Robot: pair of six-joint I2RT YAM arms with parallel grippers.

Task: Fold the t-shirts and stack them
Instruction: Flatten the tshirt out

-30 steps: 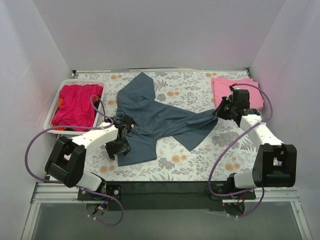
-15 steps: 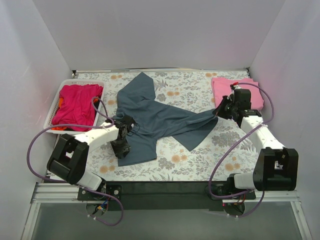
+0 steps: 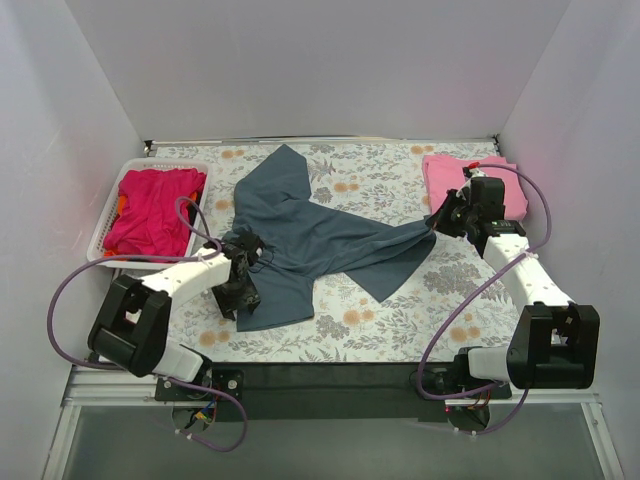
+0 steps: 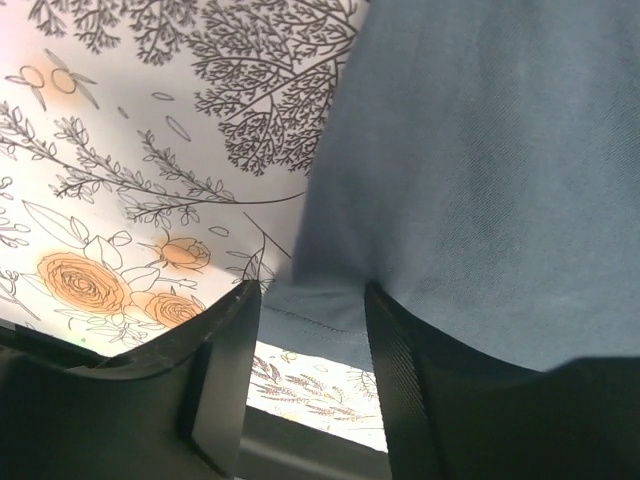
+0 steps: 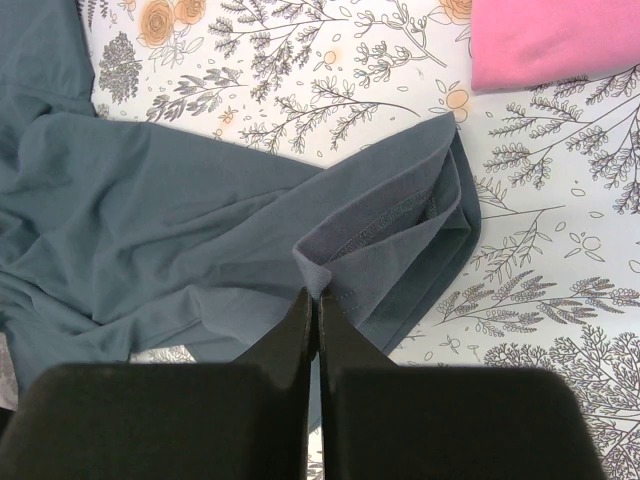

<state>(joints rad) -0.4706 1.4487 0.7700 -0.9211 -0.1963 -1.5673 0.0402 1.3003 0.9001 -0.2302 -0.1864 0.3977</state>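
Observation:
A dark blue-grey t-shirt (image 3: 320, 240) lies crumpled and spread across the middle of the floral table. My left gripper (image 3: 238, 298) is low at its near-left hem. In the left wrist view the left gripper (image 4: 312, 300) is open, with the stitched hem of the shirt (image 4: 480, 180) lying between its fingers (image 4: 395, 340). My right gripper (image 3: 437, 222) is at the shirt's right corner. In the right wrist view the right gripper (image 5: 318, 295) is shut on a folded bit of the shirt's (image 5: 200, 220) hem. A folded light pink t-shirt (image 3: 470, 180) lies at the far right, and the pink shirt (image 5: 550, 40) also shows in that view.
A white slotted basket (image 3: 108, 228) stands at the far left and holds a magenta t-shirt (image 3: 155, 210), with a bit of orange-red cloth (image 3: 120, 203) at its edge. White walls close in the table on three sides. Bare floral cloth (image 3: 400, 310) shows near the front.
My left gripper stays at the near-left hem, shifting slightly left. The right gripper has hardly moved, with the shirt corner still in its jaws.

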